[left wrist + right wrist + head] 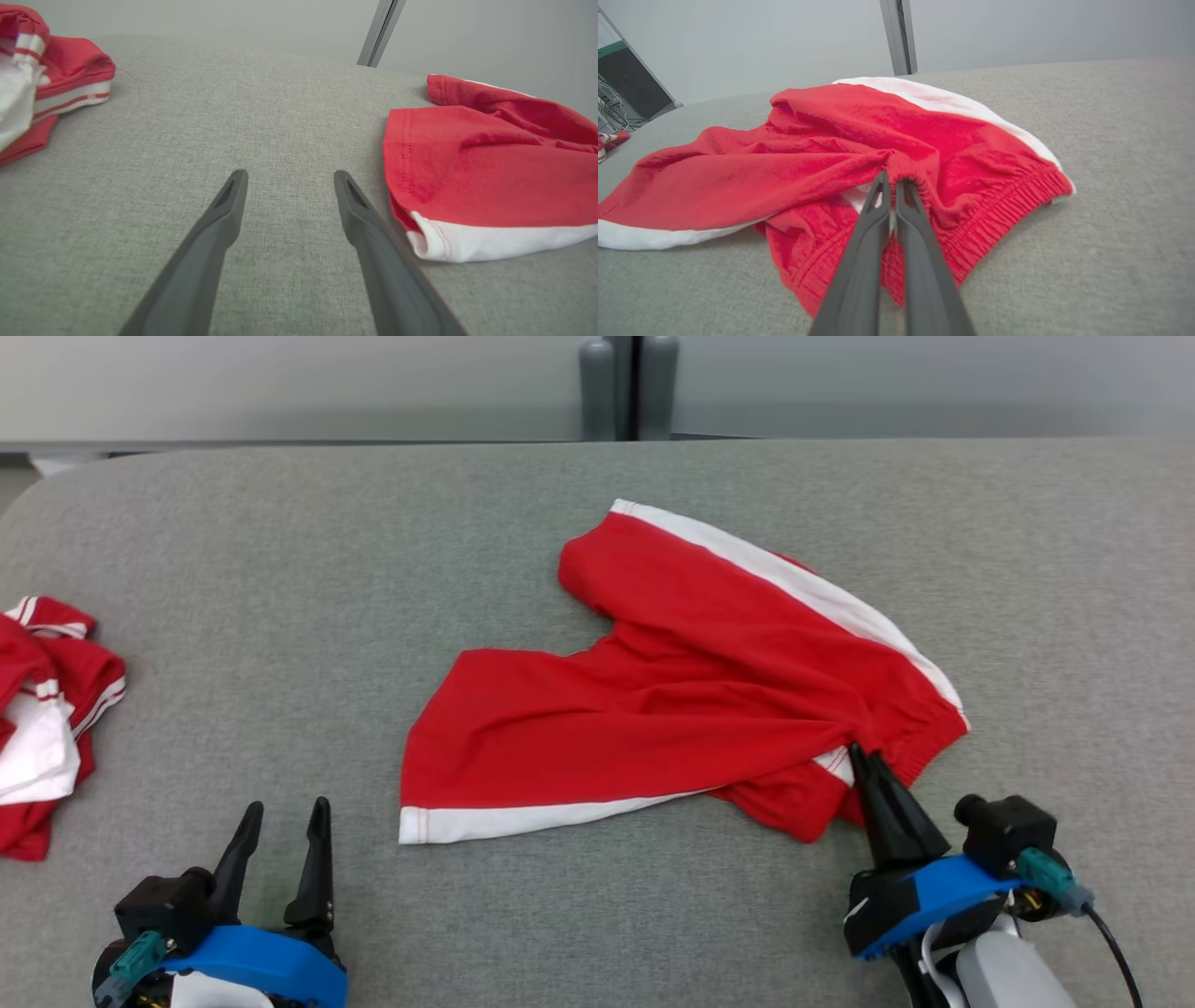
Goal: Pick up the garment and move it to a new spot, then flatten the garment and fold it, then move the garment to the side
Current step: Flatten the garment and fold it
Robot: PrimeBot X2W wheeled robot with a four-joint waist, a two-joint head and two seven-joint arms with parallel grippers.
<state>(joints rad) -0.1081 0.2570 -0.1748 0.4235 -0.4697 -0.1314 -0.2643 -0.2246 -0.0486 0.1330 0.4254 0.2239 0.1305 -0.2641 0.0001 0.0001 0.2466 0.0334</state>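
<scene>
Right pincer (861, 754) nips waistband (1008, 200) of red shorts (672, 691) spread to its left

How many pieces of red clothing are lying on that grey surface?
2: red shorts in the middle, waistband pinched by the right gripper; a crumpled red-and-white heap at the left edge, possibly more than one piece.

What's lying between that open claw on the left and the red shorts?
Nothing but bare grey padded surface lies between the left gripper and the red shorts. The left wrist view shows this, and the head view agrees.
</scene>
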